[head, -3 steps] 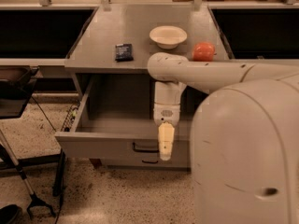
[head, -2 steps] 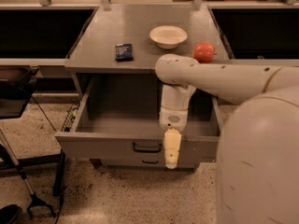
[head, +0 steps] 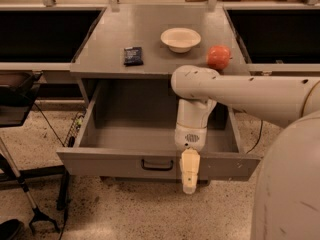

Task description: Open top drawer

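Observation:
The top drawer (head: pixel 120 164) is a wide grey drawer under the grey counter. It stands pulled far out and shows a plain grey inside. Its small black handle (head: pixel 157 165) sits at the middle of the front. My gripper (head: pixel 189 184) hangs down from the white arm (head: pixel 250 94), just right of the handle and in front of the drawer's front face, with its tip below the drawer's lower edge. It holds nothing that I can see.
On the counter (head: pixel 115 39) lie a dark packet (head: pixel 133 55), a white bowl (head: pixel 180 38) and an orange-red fruit (head: pixel 219 57). Dark bins flank the counter. A black stand leg (head: pixel 20 189) and cables are at the left on the speckled floor. My white body (head: pixel 285 184) fills the right.
The arm has shifted to the right along the drawer front and the gripper sits at about the same height. The drawer is pulled out further than before.

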Tool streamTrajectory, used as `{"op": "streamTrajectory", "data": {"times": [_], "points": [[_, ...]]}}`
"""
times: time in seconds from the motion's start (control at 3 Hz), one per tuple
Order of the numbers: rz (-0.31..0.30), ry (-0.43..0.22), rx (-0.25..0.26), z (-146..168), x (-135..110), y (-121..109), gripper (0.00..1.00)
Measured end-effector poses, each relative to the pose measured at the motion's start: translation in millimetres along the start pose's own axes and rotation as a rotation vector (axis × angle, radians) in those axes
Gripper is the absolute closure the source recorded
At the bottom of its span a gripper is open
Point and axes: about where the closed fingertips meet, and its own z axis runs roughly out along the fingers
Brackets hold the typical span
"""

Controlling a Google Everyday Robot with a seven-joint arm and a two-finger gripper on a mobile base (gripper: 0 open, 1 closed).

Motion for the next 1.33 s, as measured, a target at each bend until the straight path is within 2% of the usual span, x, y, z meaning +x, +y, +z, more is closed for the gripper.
{"op": "streamTrajectory", "data": {"times": [1.0, 1.33], "points": [[0.012, 0.007, -0.024, 10.5, 14.8, 20.0, 0.00], [0.000, -0.040, 0.071, 1.2, 21.7, 34.7, 0.00]]}}
